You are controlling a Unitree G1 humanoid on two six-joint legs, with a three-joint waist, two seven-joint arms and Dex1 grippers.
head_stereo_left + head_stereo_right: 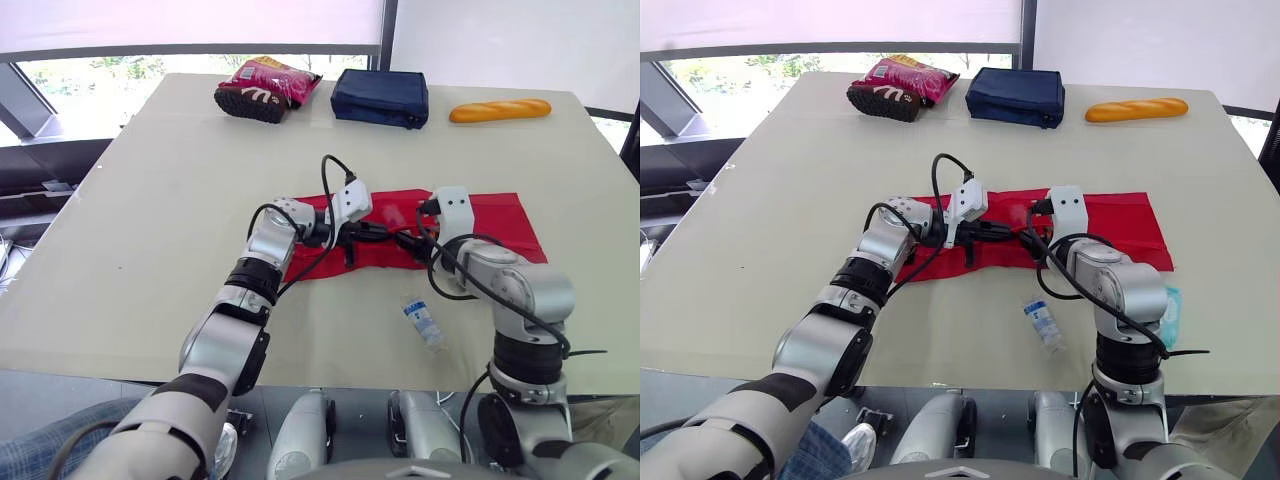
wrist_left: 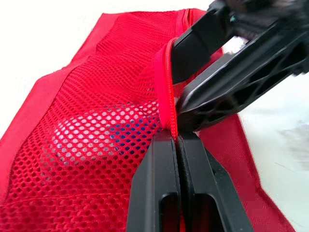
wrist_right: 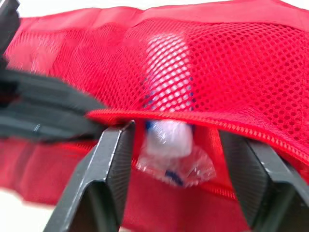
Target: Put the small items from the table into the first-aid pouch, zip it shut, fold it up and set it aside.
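Observation:
The red first-aid pouch [image 1: 490,225] lies unfolded on the table, mesh pocket up. My left gripper [image 2: 176,137] is shut on the pocket's zipper edge [image 2: 166,92], lifting it. My right gripper [image 3: 176,136] faces it from the other side, open, its fingers [image 3: 113,159] straddling the pocket mouth. A small clear packet with white and blue contents [image 3: 166,140] sits in that mouth between the fingers, touching neither. Another white item shows through the mesh [image 3: 166,53]. A small plastic-wrapped bottle [image 1: 423,322] lies on the table in front of the pouch, near my right arm.
At the far edge lie a red snack bag [image 1: 268,88], a navy pouch [image 1: 380,97] and a bread loaf [image 1: 500,110]. A pale blue item [image 1: 1168,315] peeks out behind my right forearm. The table's near edge is just in front of the bottle.

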